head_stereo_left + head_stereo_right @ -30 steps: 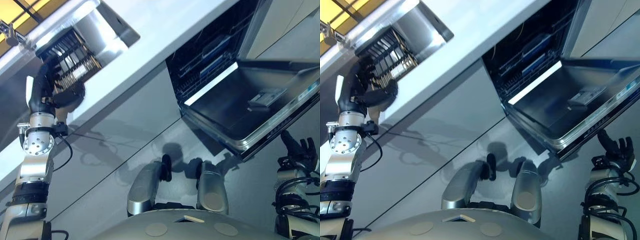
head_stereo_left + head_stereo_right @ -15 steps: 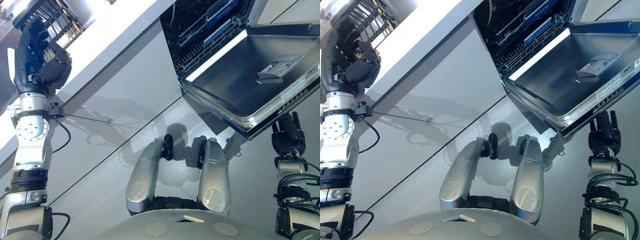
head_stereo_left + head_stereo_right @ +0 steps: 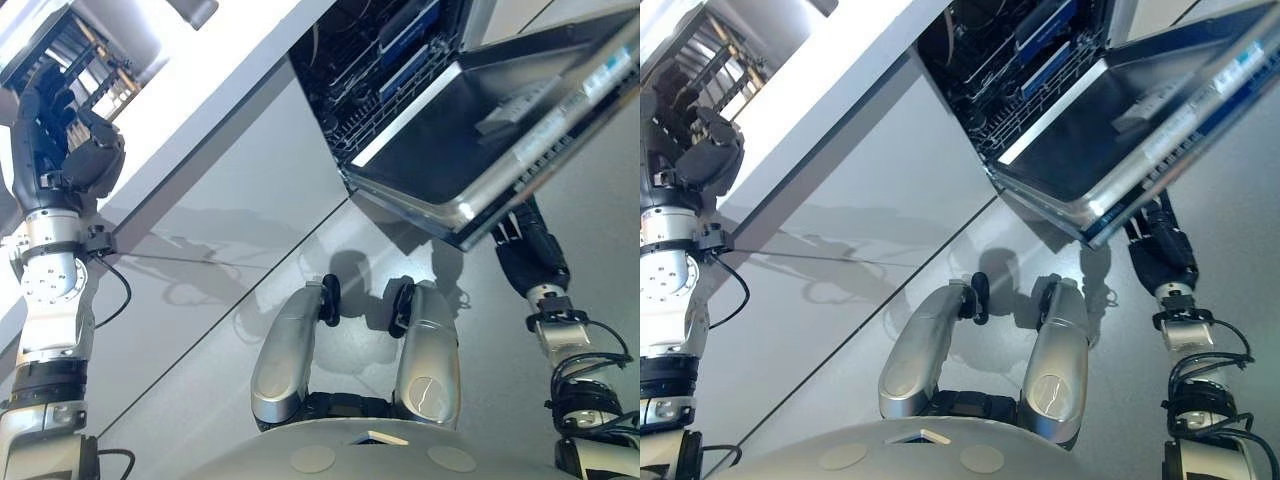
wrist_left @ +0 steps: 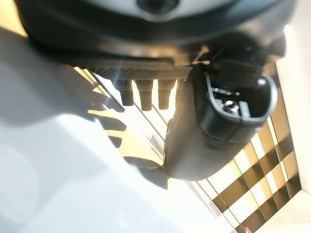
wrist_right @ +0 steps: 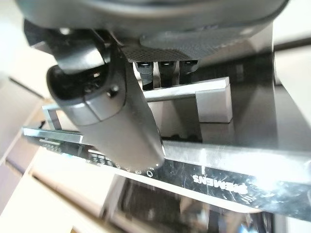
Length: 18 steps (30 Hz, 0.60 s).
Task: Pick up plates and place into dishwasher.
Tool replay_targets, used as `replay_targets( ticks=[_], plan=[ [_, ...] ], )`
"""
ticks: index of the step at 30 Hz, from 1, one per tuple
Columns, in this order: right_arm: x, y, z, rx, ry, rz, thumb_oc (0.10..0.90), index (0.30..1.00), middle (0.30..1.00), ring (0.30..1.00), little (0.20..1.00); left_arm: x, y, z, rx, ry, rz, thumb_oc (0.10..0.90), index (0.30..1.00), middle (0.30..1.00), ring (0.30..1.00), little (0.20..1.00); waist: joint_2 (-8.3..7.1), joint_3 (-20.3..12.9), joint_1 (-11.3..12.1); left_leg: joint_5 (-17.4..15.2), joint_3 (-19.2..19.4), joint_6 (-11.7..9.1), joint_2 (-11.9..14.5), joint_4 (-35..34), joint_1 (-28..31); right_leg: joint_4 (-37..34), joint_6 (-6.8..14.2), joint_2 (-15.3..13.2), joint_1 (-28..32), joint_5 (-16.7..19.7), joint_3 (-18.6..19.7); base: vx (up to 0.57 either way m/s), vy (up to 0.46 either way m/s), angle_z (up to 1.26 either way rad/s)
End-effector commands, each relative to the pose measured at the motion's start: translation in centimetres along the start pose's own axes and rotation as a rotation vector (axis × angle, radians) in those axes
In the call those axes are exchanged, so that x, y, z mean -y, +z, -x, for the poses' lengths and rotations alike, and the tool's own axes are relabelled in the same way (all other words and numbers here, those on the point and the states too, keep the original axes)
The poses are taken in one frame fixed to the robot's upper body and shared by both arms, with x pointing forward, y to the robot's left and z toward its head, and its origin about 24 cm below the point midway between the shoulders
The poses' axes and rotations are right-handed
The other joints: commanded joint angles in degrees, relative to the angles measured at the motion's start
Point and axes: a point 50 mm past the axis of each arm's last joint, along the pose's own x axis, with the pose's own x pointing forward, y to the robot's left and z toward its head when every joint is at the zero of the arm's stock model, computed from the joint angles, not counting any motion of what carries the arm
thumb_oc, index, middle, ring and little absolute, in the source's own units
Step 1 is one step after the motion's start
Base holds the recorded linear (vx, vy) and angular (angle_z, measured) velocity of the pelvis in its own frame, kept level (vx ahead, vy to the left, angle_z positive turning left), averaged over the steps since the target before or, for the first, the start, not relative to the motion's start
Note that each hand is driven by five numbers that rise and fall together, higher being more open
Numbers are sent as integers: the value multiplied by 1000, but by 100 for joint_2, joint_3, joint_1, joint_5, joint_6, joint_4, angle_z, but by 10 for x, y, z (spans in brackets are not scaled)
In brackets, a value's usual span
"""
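A dark dish rack [image 3: 92,72] sits in the sink at the far left; I cannot make out its plates. My left hand [image 3: 68,158] hangs just in front of it at the counter edge, fingers relaxed and holding nothing; its thumb [image 4: 216,121] shows over the white counter. The dishwasher door [image 3: 450,150] hangs half open on the right, with wire racks [image 3: 370,75] inside. My right hand [image 3: 532,252] is under the door's front edge. Its fingers [image 5: 165,73] reach the silver handle [image 5: 204,90], and its thumb [image 5: 129,126] lies across the door's rim.
A white counter [image 3: 225,70] runs diagonally above grey cabinet fronts [image 3: 230,180]. The grey floor [image 3: 180,350] spreads below, and the raised door overhangs it on the right.
The view has shifted. My left hand has stayed at the rack by the counter edge. My right hand has risen under the door, whose front edge now tilts higher.
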Motion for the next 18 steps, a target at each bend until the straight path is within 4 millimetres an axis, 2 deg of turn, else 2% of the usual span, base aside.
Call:
replay_targets(
  ticks=[1,2,5,7,10,13,14,15,16,17,18],
  plan=[
    [-203,-50,-44,-210,1110,31,800,900,900,900,900,-2,16,-6,104,-12,-14,800,900,900,900,900,-89,-523,168,-24,344,581,-417,-662,492,-705,375,469,286,654,345,90,168,-13],
    [-218,-56,-39,-222,1173,46,800,900,900,900,900,-2,12,-4,92,-10,-11,800,900,900,900,900,-77,-599,171,17,336,589,-439,-834,626,-859,404,497,381,697,375,75,142,-4],
    [-230,-61,-32,-219,1207,56,800,900,900,900,900,-3,7,-1,76,-14,-7,800,900,900,900,900,-70,-707,171,92,311,606,-471,-1102,840,-1103,448,531,555,774,410,67,106,10],
    [-232,-62,-31,-206,1191,59,800,900,900,900,900,-4,5,0,70,-19,-7,800,900,900,900,900,-71,-779,171,129,306,624,-481,-1238,952,-1247,473,548,640,834,425,41,66,11],
    [-218,-58,-35,-131,1053,131,800,900,900,900,900,-6,2,4,57,-21,-2,800,900,900,900,900,-103,-913,156,154,303,635,-487,-1444,1136,-1502,533,572,796,919,433,35,46,20],
    [-189,-52,-40,-54,824,218,800,900,900,900,900,-9,-1,9,48,-16,4,800,900,900,900,900,-140,-1012,124,205,322,642,-466,-1616,1254,-1744,579,612,901,1035,440,-2,20,35],
    [-167,-48,-40,-24,696,282,800,900,900,900,900,-11,-2,14,45,-10,2,800,900,900,900,900,-173,-1057,99,185,325,644,-470,-1693,1334,-1854,610,634,978,1034,454,-6,12,19],
    [-156,-48,-38,-28,653,290,800,900,900,900,900,-11,-2,16,45,-5,1,800,900,900,900,900,-178,-1103,92,236,330,648,-459,-1782,1347,-1979,617,663,995,1105,462,-19,12,9],
    [-130,-49,-31,-33,537,353,800,900,900,900,900,-12,-4,23,44,5,-2,800,900,900,900,900,-218,-1152,60,212,328,653,-465,-1870,1423,-2105,657,685,1079,1096,477,-46,5,3],
    [-118,-49,-27,-34,492,382,800,900,900,900,900,-14,-4,26,44,11,-4,800,900,900,900,900,-239,-1197,47,259,334,654,-457,-1944,1420,-2234,660,718,1096,1167,484,-55,-2,1],
    [-96,-51,-20,-69,382,417,800,900,900,900,900,-16,-5,31,44,24,-3,800,900,900,900,900,-286,-1242,5,274,325,652,-461,-2057,1479,-2381,683,751,1165,1193,501,-54,-19,3]
  ],
)
